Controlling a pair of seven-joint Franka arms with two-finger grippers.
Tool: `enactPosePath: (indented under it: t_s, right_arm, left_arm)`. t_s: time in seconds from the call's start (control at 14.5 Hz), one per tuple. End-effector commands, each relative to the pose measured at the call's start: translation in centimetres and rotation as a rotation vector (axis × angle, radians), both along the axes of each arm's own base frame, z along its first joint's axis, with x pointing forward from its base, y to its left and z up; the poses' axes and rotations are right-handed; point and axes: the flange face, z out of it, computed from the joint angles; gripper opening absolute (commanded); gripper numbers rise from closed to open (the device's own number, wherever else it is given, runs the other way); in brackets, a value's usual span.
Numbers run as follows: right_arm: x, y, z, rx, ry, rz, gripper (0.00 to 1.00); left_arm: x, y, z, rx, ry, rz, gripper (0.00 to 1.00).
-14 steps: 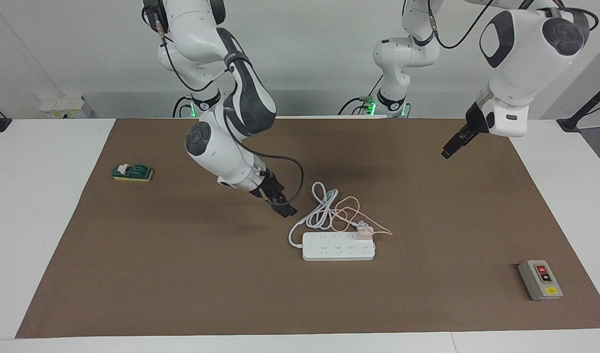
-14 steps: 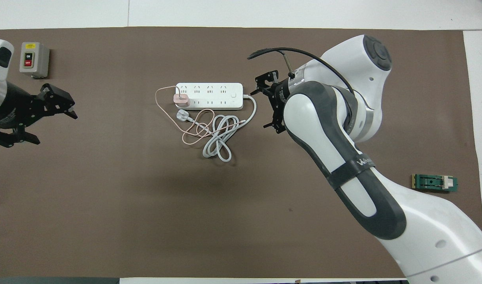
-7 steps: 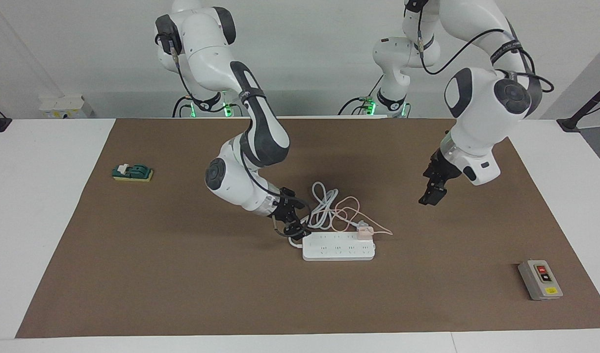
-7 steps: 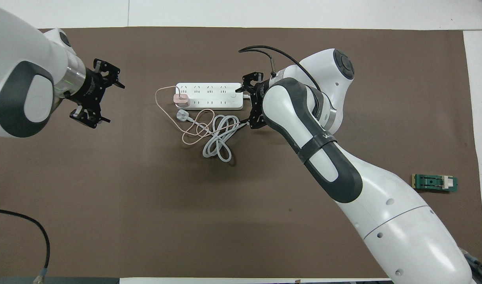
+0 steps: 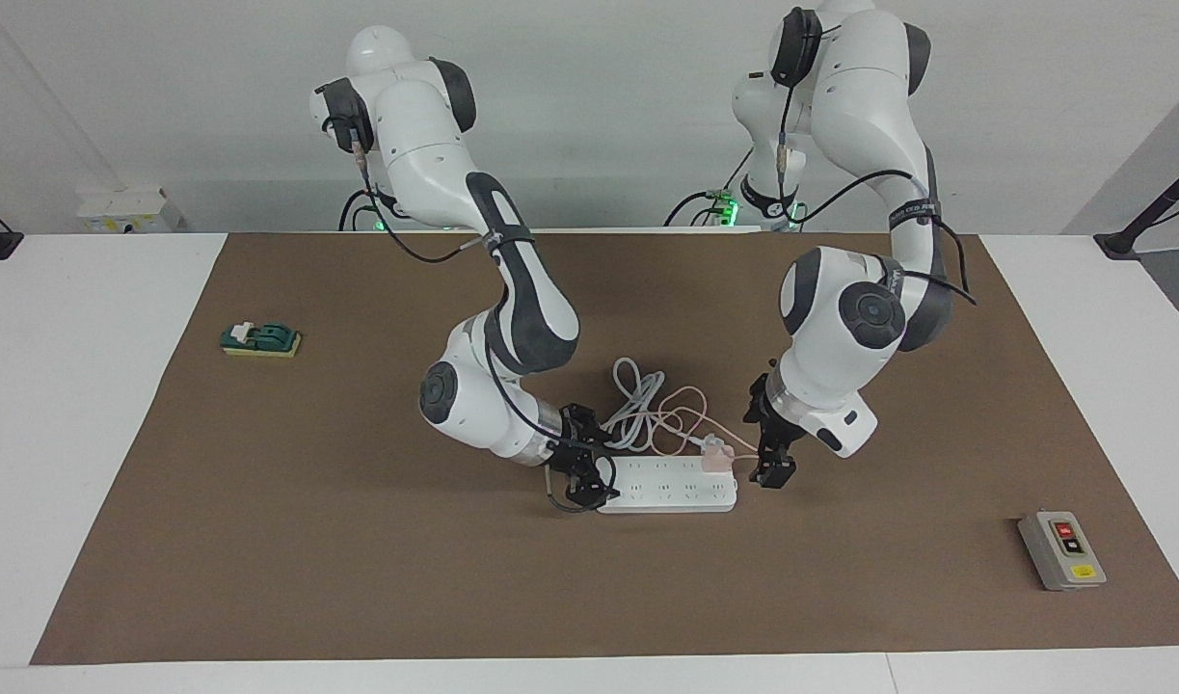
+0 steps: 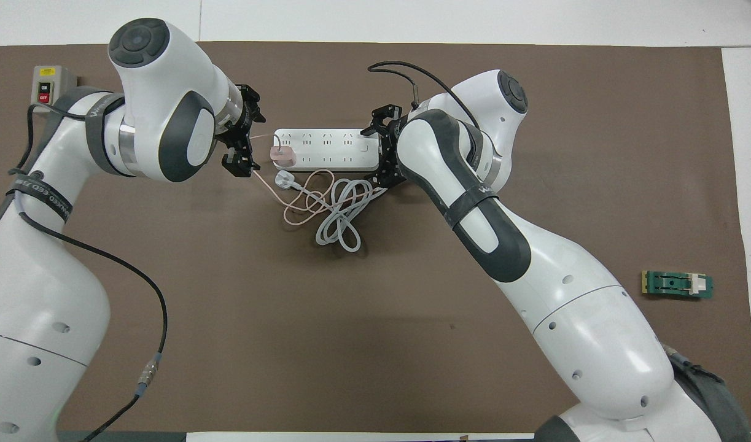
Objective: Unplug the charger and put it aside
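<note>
Covering most of the white table [image 5: 88, 463], the brown mat [image 5: 358, 578] lies bare along the edge farthest from the robots and in wide stretches toward both ends, so open room surrounds the cluster at its middle. Toward the right arm's end, well apart from everything else, sits a small green block [image 5: 260, 338]. The right gripper [image 5: 581, 479] is low at the power strip [image 5: 666, 485], its fingers spread on either side of that strip's end where the white cable [image 5: 628, 410] leaves it; I cannot tell whether they touch. The strip's long axis runs from one arm's end of the table toward the other. White cable and thin pink cable [image 5: 685, 419] lie looped together just beside the strip, nearer to the robots (a tangle close to both grippers). The charger [image 5: 715, 457], a pale-pink cube, stands plugged into the strip's end toward the left arm, its upper face pointing up and its pink cable leaving that top. The left gripper [image 5: 775, 461] hangs just beside it, fingers apart, holding nothing. A grey switch box [image 5: 1061, 549] rests near the mat's corner toward the left arm's end.
</note>
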Motion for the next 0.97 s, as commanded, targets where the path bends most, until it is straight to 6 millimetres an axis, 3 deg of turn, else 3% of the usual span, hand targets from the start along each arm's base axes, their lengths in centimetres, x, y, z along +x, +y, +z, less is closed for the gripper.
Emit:
enactPosePath:
  t_s: [0.0, 0.28, 0.55, 0.76, 0.83, 0.9]
  right_arm:
    - [0.6, 0.4, -0.6, 0.02, 0.02, -0.006, 1.0]
    - [1.3, 0.7, -0.8, 0.013, -0.003, 0.007, 1.0]
    - [2.1, 0.4, -0.8, 0.003, -0.023, 0.011, 1.0]
    - [2.1, 0.3, -1.3, -0.012, -0.032, 0.025, 1.0]
    - [2.1, 0.3, -1.6, -0.016, -0.041, 0.032, 1.0]
    - [2.1, 0.4, -1.7, -0.018, -0.043, 0.03, 1.0]
  left_arm:
    - [0.1, -0.5, -0.4, 0.013, -0.026, 0.045, 1.0]
    - [-0.9, -2.4, -1.6, 0.01, -0.035, 0.042, 1.0]
    - [-1.5, -2.3, -3.3, 0.026, -0.059, 0.033, 1.0]
    - [-1.7, -2.7, -3.4, 0.026, -0.06, 0.029, 1.0]
    - [-1.8, -2.6, -3.6, 0.027, -0.056, 0.028, 0.94]
    - [-1.9, -2.6, -3.6, 0.028, -0.053, 0.028, 0.78]
